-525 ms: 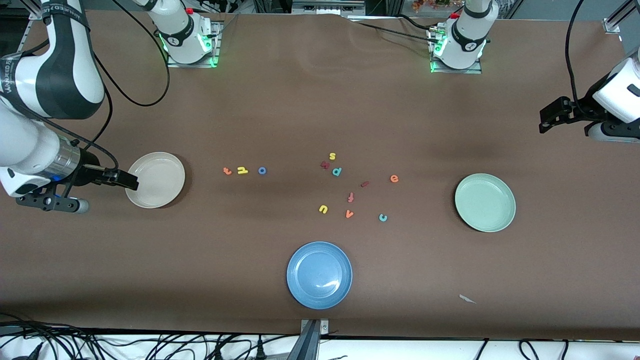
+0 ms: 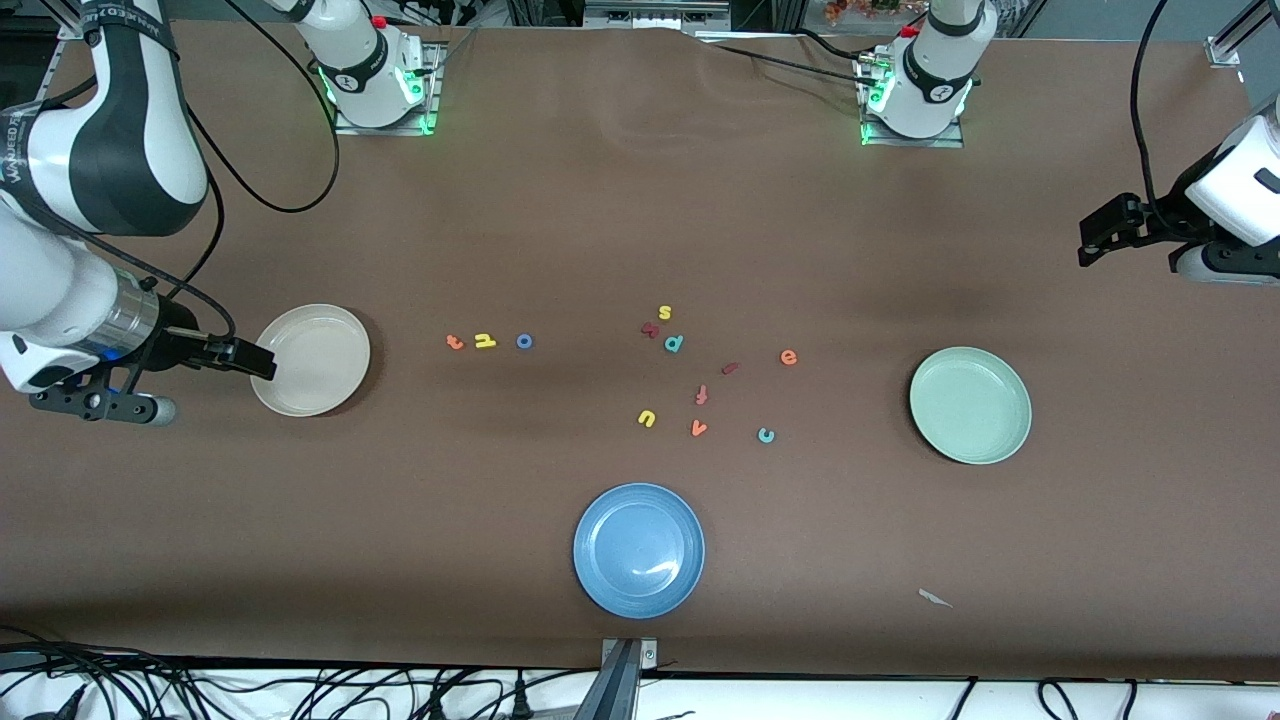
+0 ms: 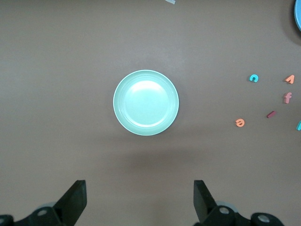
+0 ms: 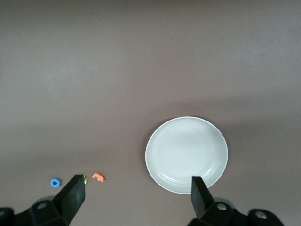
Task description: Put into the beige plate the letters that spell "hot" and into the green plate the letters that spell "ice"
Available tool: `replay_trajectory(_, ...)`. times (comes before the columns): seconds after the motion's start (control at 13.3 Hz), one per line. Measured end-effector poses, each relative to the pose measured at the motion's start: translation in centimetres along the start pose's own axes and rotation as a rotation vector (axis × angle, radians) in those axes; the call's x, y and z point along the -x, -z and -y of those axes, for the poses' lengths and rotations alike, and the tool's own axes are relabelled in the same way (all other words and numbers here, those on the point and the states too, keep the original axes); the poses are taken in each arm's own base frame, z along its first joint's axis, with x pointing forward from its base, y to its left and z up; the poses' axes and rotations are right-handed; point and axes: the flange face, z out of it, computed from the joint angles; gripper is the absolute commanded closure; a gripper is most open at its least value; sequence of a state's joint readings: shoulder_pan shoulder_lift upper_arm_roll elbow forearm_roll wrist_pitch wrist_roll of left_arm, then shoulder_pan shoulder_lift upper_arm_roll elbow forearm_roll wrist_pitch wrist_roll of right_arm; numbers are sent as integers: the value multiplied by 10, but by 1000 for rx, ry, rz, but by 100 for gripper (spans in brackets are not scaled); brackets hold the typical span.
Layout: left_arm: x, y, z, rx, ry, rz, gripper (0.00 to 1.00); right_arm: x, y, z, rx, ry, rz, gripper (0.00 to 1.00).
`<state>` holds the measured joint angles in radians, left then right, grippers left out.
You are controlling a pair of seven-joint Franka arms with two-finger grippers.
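Three plates and a scatter of foam letters on the brown table, nothing yet sorted: both target plates empty. Beige plate [image 2: 310,360] at the right arm's end; green plate [image 2: 970,405] at the left arm's end; blue plate [image 2: 639,550], not wanted, nearest the front camera between them. Letters for "hot" lie in a short row just beside the beige plate toward the table's middle: orange t [image 2: 455,342], yellow h [image 2: 485,341], blue o [image 2: 524,341], a layout that seems to favour the right arm. Letters for "ice" lie loose in the central cluster, toward the green plate: maroon i [image 2: 730,368], teal c [image 2: 766,435], orange e [image 2: 789,357], mixed with decoys s [image 2: 665,313], p [image 2: 674,344], f [image 2: 702,395], u [image 2: 646,418], v [image 2: 698,429]. Right gripper [image 2: 262,362]: over the beige plate's rim at the table's end, jaws spread wide, holding nothing, pointing almost straight down from high above the table. Left gripper [image 2: 1090,240]: raised over the table edge at the left arm's end, jaws wide apart and empty, its wrist camera looking down on the green plate; it appears to wait.
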<state>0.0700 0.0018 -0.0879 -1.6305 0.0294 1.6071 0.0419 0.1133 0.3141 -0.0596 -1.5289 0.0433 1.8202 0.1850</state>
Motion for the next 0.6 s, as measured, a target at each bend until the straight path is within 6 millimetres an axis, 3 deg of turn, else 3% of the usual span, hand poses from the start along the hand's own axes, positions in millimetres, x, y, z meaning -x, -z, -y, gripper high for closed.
replay_trajectory(0.6,0,0,0,0,0,0,0,1,2,1,-1,9,-2,0)
